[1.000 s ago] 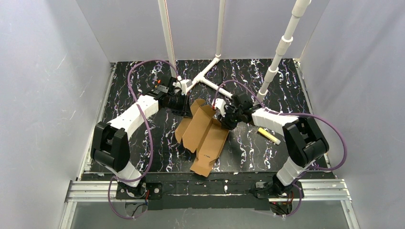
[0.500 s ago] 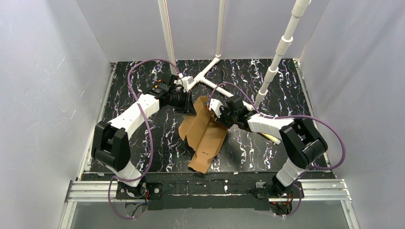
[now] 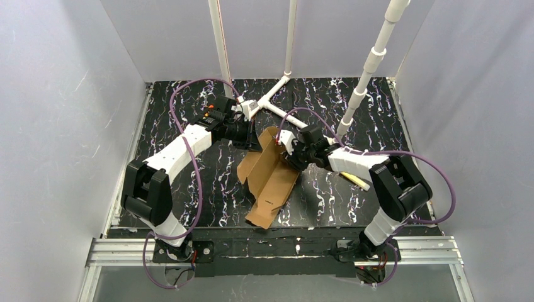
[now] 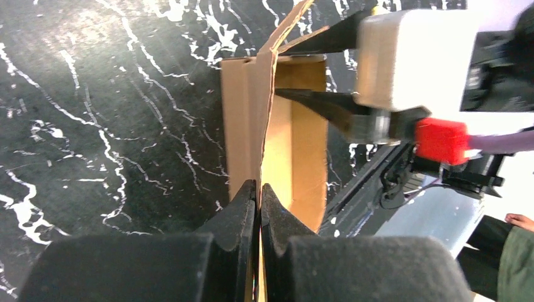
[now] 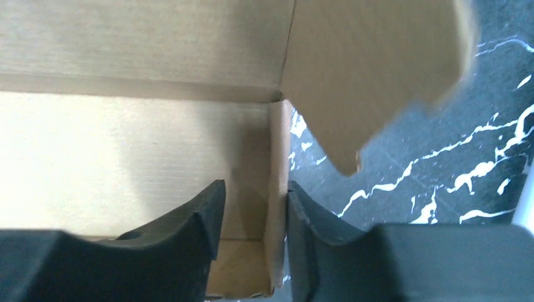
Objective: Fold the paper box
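Pinching paper box [image 4: 242,126], left end effector [image 4: 259,189], both wrist views revealing right end effector [image 5: 252,189] spread astride its wall

High rear overview; two close wrist views of paper box [image 3: 271,179]

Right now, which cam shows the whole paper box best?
Top external: the whole paper box is in frame, a half-folded sheet with its far end raised. Left wrist shows only part of the box, with a flap edge pinched in the left claw. Right wrist shows just an inside corner, one wall between the open fingers of the right claw.
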Tool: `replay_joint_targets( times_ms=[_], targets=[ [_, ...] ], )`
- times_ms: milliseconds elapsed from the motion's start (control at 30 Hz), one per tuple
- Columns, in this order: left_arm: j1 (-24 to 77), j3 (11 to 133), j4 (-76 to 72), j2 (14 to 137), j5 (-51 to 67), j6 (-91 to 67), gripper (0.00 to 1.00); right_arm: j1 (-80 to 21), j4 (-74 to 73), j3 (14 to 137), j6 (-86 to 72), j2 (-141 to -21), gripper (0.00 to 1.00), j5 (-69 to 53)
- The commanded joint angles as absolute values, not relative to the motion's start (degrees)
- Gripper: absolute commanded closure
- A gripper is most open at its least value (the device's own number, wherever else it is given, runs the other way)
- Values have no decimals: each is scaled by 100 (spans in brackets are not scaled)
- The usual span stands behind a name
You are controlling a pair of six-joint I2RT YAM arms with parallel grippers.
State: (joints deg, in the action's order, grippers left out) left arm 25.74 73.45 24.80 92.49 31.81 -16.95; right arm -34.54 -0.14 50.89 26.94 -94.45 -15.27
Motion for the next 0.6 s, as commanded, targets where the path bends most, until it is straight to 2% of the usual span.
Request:
replay_joint_targets(
  times_ms=[0,67,167,300,333,433,500,567],
  targets=[
    [2602,7283,2732,9215,2604,-1470,100,-3022,-856,5405,2879,-8708,47,-2795],
    [2602,7270,2726,9190,2463,-1521,100,-2890,-1179,5430,3186,-8441,41,-3035],
    [2603,7269,2742,9157,2327,-1616,100,-2573,-1421,5303,3576,-8117,37,-3433],
    [2606,7229,2749,9005,2315,-1693,100,-2052,-1417,5176,3633,-7976,40,-3509],
    [2604,7219,2755,8970,2320,-1711,100,-2003,-1381,5139,3615,-7999,45,-3356],
    [2603,7190,2760,8886,2366,-1754,100,-1927,-1259,5043,3552,-8205,80,-3073],
    [2607,7170,2760,8856,2394,-1766,100,-1925,-1274,5001,3621,-8389,92,-3010],
    [2602,7153,2760,8834,2399,-1773,100,-1925,-1345,5027,3658,-8569,97,-2883]
  ],
)
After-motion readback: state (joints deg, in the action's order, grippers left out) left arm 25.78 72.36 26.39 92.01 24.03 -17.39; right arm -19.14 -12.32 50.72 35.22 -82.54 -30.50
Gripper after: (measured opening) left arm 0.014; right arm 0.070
